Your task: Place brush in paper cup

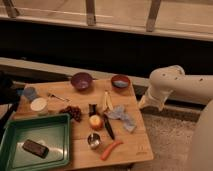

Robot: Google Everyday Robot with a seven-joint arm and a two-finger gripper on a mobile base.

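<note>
The black brush (108,127) lies on the wooden table (135,145), slanting from beside the apple (95,121) down toward the orange carrot (111,149). The white paper cup (38,105) stands upright near the table's left edge, just above the green tray (12,135). My white arm (172,86) is folded off the table's right side, its lower end (147,102) near the table's right edge. The gripper itself shows; it is well away from both brush and cup.
Also on the table are a purple bowl (81,80), a red bowl (120,80), a bluish cup (30,93), a fork (57,96), grapes (74,113), a banana (106,101), a blue cloth (123,118) and a metal cup (93,140). A dark block (35,147) lies in the tray.
</note>
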